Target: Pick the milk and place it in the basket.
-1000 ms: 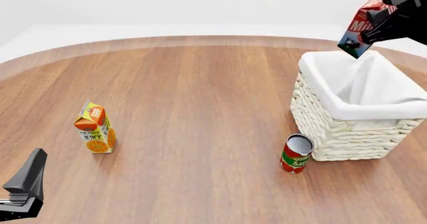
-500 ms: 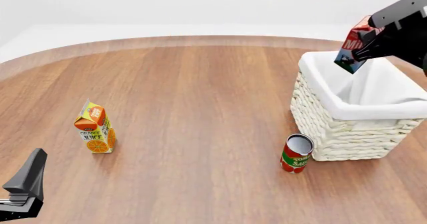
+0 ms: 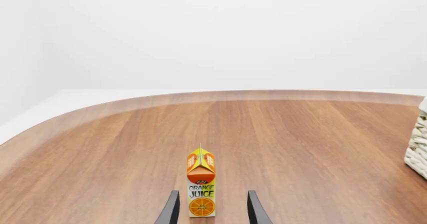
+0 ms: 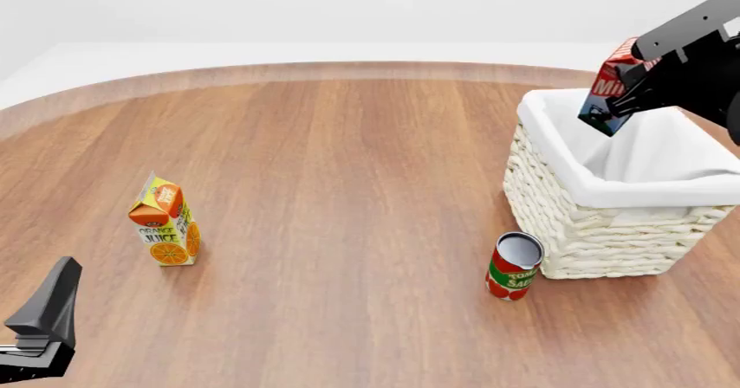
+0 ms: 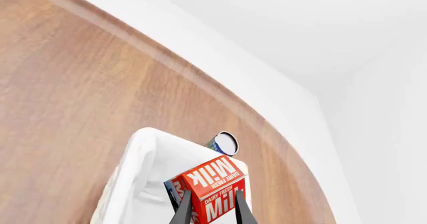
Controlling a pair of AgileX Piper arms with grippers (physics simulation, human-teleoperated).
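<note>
The wooden table [image 4: 347, 171] carried everything. The basket [image 4: 578, 223], cream wicker with a white cloth lining, stood at its right side, and nothing lay on the part of the lining that showed. The right gripper [image 4: 633, 83] was clamped on the milk [image 4: 611, 83], holding the red carton tilted in the air above the basket's far left rim, dark bottom corner lowest. The left gripper [image 3: 212, 209] sat low at the near left with its fingers apart, touching nothing. The orange juice carton [image 4: 165, 222] stood upright beyond it. The tomato sauce can [image 4: 514, 267] stood just beside the basket's near left corner.
</note>
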